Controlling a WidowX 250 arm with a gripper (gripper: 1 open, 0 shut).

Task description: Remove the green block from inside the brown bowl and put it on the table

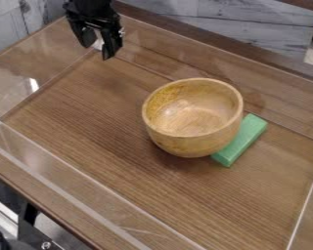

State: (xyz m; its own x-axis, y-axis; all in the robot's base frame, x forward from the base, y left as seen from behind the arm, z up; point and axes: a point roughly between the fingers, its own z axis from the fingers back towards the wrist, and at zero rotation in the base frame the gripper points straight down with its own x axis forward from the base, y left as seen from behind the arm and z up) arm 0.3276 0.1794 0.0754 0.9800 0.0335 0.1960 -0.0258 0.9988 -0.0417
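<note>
the table point(81, 117) bears the brown bowl point(192, 118), with the green block point(242, 143) just beside it.

1. The brown bowl point(194, 117) is a round, light-brown wooden bowl with thick walls and a visible grain. It stands upright on the desk, a little right of the middle, with its opening facing up. Its inside shows only bare wood, lighter and blotchy at the bottom.

2. The green block point(241, 142) is small, flat, rectangular, bright green and matte, much smaller than the bowl. It lies flat on the desk outside the bowl, just beside its lower right wall, partly hidden behind it, its long side running diagonally.

3. The desk point(94, 127) has a brown wood-grain top with clear glossy plastic walls along its edges.
</note>
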